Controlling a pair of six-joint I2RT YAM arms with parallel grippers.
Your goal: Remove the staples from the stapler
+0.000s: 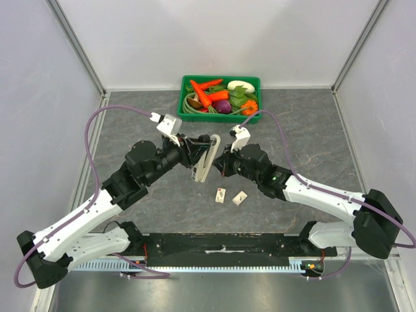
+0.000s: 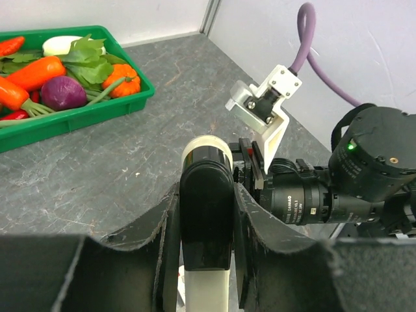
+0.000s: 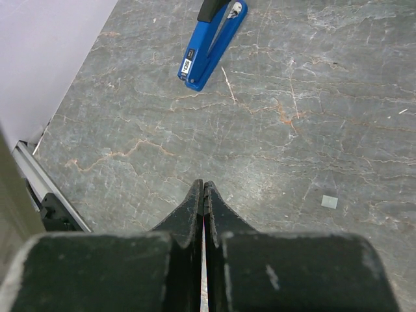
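- Overhead, the left gripper (image 1: 203, 151) reaches in from the left and holds the stapler (image 1: 200, 172) off the table (image 1: 325, 149), over its middle and well short of every edge. The stapler's length runs from near to far, which I judge presents one end to the right gripper (image 1: 221, 160), poised just beside it. Two small pale blocks (image 1: 221, 195) lie on the table nearer the near edge. A green tray (image 1: 221, 78) of toy vegetables sits at the middle of the far edge.
- From the left wrist, the fingers (image 2: 250, 227) pinch the stapler (image 2: 206, 195) across its width, black top facing the camera and cream body showing at both ends. This side grip probably leaves the top and the ends free for the other arm to work. The right arm's wrist (image 2: 299, 198) is close behind it.
- From the right wrist, the right gripper (image 3: 203, 190) has its tips pressed together; whether anything thin lies between them I cannot tell. It points mostly sideways, only slightly down, over bare table. A blue and black stapler (image 3: 208, 45) lies flat farther off, untouched and not the one in hand.
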